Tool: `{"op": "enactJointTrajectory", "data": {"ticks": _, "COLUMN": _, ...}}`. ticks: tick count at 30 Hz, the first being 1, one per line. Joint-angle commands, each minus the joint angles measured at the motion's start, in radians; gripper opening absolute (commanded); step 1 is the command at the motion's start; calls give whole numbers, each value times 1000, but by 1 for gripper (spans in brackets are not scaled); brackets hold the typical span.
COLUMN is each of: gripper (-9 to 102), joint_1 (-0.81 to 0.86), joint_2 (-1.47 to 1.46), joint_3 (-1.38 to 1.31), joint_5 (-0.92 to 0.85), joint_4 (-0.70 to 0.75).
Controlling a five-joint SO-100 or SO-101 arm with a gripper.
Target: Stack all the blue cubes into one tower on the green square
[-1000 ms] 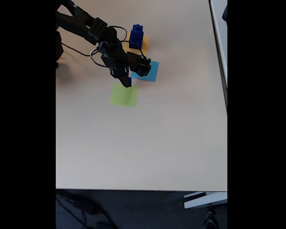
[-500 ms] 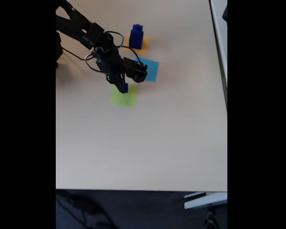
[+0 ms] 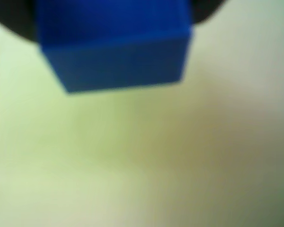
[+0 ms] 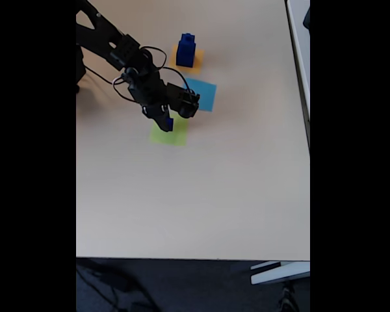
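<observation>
My gripper (image 4: 167,123) is shut on a blue cube (image 4: 168,122) and holds it over the upper part of the green square (image 4: 171,135). In the wrist view this blue cube (image 3: 114,47) sits at the top edge between dark finger parts, close above the blurred green square (image 3: 85,161). I cannot tell whether the cube touches the paper. Two more blue cubes (image 4: 186,51) stand stacked, the smaller on the larger, on an orange square (image 4: 196,63) behind and to the right.
A flat light-blue square (image 4: 203,95) lies between the orange and green squares, partly covered by the wrist. The arm (image 4: 110,42) reaches in from the top left with loose cables. The table's edges run along the right and front.
The gripper has carried the blue cube left and toward the front, from the light-blue square's edge to above the green square. The stack on the orange square has not moved.
</observation>
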Motion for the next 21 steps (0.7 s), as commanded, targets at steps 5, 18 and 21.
{"op": "enactJointTrajectory", "data": {"ticks": 5, "gripper": 3, "joint_1": -14, "joint_2": 38, "joint_3": -41, "joint_5": 58, "joint_4": -18}}
{"op": "enactJointTrajectory", "data": {"ticks": 18, "gripper": 3, "joint_1": -35, "joint_2": 21, "joint_3": -3, "joint_5": 114, "joint_4": -64}}
{"op": "enactJointTrajectory", "data": {"ticks": 21, "gripper": 3, "joint_1": -38, "joint_2": 26, "joint_3": 11, "joint_5": 137, "joint_4": -57}}
